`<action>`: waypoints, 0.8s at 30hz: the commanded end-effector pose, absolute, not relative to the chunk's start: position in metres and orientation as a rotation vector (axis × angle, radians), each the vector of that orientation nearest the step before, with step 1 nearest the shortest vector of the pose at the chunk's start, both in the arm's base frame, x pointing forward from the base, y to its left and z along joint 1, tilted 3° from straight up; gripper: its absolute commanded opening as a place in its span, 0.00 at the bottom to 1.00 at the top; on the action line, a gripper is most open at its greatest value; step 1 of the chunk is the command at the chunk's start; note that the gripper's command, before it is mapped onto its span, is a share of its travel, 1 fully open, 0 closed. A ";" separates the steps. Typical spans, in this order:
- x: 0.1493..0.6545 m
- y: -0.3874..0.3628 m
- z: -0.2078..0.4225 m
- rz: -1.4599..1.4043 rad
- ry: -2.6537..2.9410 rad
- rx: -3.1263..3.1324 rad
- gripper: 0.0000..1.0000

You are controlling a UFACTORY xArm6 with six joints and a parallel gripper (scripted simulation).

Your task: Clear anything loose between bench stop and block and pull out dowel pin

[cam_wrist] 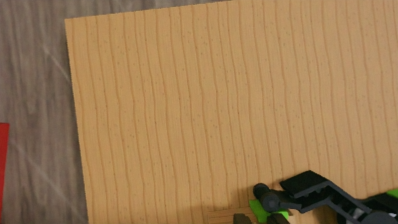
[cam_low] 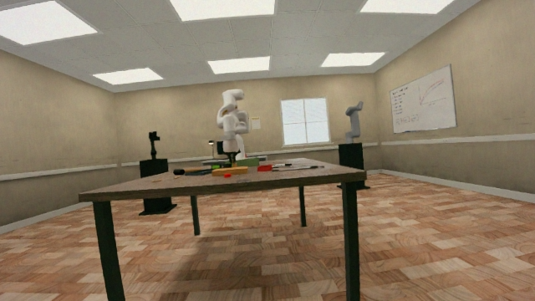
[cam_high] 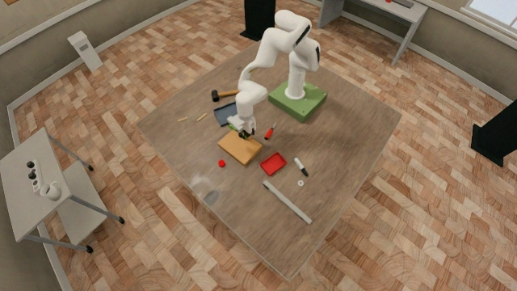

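The tan bench board (cam_high: 238, 150) (cam_low: 230, 170) (cam_wrist: 200, 100) lies on the table. My gripper (cam_high: 245, 134) (cam_low: 231, 160) is low over the board's far corner, fingers pointing down. The fingers are shut on something thin that I take to be the dowel pin; the fingertips just show at the wrist view's bottom edge, and the pin can't be made out. The black and green spring clamp (cam_wrist: 310, 196) lies at that corner with its jaws at the small wooden block (cam_wrist: 222, 218), of which only a strip shows. The bench stop is out of sight.
A red screwdriver (cam_high: 270, 132) lies right of the gripper and a red tray (cam_high: 273, 163) (cam_wrist: 2, 165) by the board's near corner. A red cap (cam_high: 221, 163), marker (cam_high: 300, 166), washer (cam_high: 300, 183), grey bar (cam_high: 287, 201), dark tray (cam_high: 225, 114), mallet (cam_high: 224, 94) and two loose sticks (cam_high: 202, 116) also lie on the table.
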State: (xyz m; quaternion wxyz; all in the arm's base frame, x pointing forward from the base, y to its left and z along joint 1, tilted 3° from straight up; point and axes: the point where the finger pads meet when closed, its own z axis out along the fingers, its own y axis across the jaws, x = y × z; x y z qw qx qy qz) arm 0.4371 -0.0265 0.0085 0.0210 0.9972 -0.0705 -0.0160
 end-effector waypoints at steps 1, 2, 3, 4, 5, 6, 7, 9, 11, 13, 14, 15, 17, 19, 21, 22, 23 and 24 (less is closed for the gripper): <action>0.440 -0.027 0.011 -0.037 -0.291 3.084 0.00; 0.440 -0.027 0.011 -0.037 -0.311 3.082 0.00; 0.440 -0.027 0.011 -0.036 -0.331 3.080 0.00; 0.440 -0.027 0.011 -0.036 -0.352 3.077 0.00; 0.440 -0.027 0.011 -0.035 -0.372 3.075 0.00; 0.440 -0.027 0.011 -0.035 -0.393 3.072 0.00; 0.440 -0.027 0.011 -0.035 -0.414 3.069 0.00; 0.440 -0.027 0.011 -0.034 -0.434 3.066 0.00; 0.440 -0.027 0.011 -0.034 -0.455 3.063 0.00; 0.440 -0.027 0.011 -0.033 -0.497 3.056 0.00; 0.440 -0.027 0.011 -0.032 -0.518 3.053 0.00; 0.440 -0.027 0.011 -0.032 -0.539 3.049 0.00; 0.440 -0.027 0.011 -0.031 -0.581 3.041 0.00; 0.440 -0.027 0.011 -0.030 -0.624 3.032 0.00; 0.440 -0.027 0.011 -0.029 -0.666 3.023 0.00; 0.440 -0.027 0.011 -0.028 -0.688 3.018 0.00; 0.440 -0.027 0.011 -0.028 -0.709 3.013 0.00; 0.440 -0.027 0.011 -0.027 -0.731 3.007 0.00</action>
